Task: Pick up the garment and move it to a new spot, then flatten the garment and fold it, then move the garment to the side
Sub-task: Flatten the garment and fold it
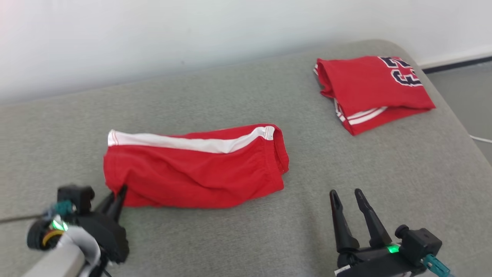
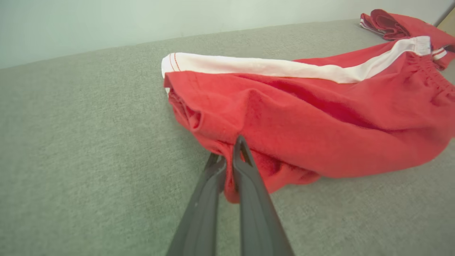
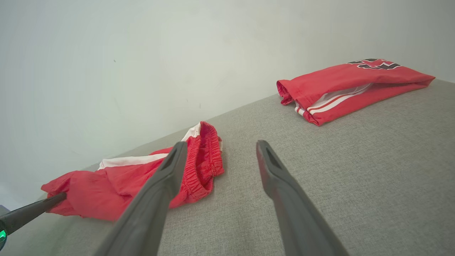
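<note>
The garment (image 1: 196,169), red shorts with a white side stripe, lies crumpled in the middle of the grey padded surface (image 1: 230,242). My left gripper (image 1: 117,194) is at its near left corner, shut on a bunch of the red cloth. The left wrist view shows the garment (image 2: 320,135) with fabric pinched between the closed fingers of that gripper (image 2: 231,153). My right gripper (image 1: 348,198) stands open at the lower right, apart from the garment, with nothing between its fingers. In the right wrist view the open gripper (image 3: 220,145) points past the garment's (image 3: 117,185) waistband end.
A second red garment (image 1: 373,90), folded, with dark numbers on it, lies at the far right corner of the surface. A pale wall runs along the back. The surface's right edge drops to the floor (image 1: 469,100).
</note>
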{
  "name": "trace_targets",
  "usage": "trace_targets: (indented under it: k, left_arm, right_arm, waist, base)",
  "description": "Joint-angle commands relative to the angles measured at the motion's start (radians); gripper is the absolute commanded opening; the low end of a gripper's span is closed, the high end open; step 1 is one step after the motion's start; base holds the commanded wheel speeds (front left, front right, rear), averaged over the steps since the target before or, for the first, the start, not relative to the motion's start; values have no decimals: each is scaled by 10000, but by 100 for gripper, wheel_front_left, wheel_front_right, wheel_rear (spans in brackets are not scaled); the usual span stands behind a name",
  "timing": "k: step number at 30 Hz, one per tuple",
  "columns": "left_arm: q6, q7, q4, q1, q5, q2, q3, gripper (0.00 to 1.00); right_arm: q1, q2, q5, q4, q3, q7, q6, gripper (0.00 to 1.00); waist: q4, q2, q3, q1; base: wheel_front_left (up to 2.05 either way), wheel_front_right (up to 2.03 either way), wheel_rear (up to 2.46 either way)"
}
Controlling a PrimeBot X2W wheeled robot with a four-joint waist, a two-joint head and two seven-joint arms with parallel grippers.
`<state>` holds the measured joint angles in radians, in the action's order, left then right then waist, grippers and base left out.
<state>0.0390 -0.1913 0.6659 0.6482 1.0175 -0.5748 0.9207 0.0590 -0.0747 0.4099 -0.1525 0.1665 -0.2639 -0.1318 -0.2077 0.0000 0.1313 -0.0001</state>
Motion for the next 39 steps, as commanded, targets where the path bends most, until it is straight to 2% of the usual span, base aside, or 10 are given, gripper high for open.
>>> trace_targets:
  k: [1,9,10,11,12,14,20,25,29,39]
  left_arm:
    - [-305,-220,-388,-615,185,72,-110,0]
    - [-1018,-569,-1268,-1841,195,181,-167,0]
    - [-1089,-604,-1293,-1913,99,196,-193,33]
    - [-1141,-661,-1314,-1980,-11,257,-258,79]
    - [-1244,-693,-1344,-2049,-162,299,-336,100]
    - [-1470,-735,-1441,-2228,-394,411,-683,100]
    - [-2363,-735,-2939,-3498,-2662,969,-3424,100]
    - [-2650,-738,-4306,-4967,-4715,1760,-5473,100]
    - [-2360,-739,-5223,-6189,-6463,2512,-6833,100]
    - [-1358,-740,-5318,-7252,-8187,3816,-8247,100]
  right_arm:
    - [-249,-45,-101,0,-131,2,30,100]
    - [-583,-50,-152,-108,-334,2,28,100]
    - [-583,-57,-162,-132,-329,2,28,100]
    - [-570,-62,-178,-151,-331,2,28,100]
    - [-546,-69,-190,-165,-313,2,28,100]
    - [-505,-92,-189,-172,-311,2,28,100]
    - [-567,-130,-208,-146,-528,2,28,100]
    - [-663,-106,-236,-177,-703,2,30,100]
    - [-746,-60,-284,-242,-711,3,28,100]
    - [-573,-89,-425,-527,-808,2,28,100]
  waist:
    - [446,0,-316,1]
    - [767,0,-441,1]
    - [789,0,-464,1]
    - [811,0,-498,1]
    - [821,0,-520,1]
    - [852,0,-578,1]
    - [1061,0,-724,1]
    - [1235,0,-863,1]
    - [1367,0,-941,1]
    - [1771,0,-1095,1]
  base:
    - [0,0,0]
    - [0,0,0]
    - [0,0,0]
    - [0,0,0]
    - [0,0,0]
    - [0,0,0]
    - [0,0,0]
    - [0,0,0]
    - [0,0,0]
    - [0,0,0]
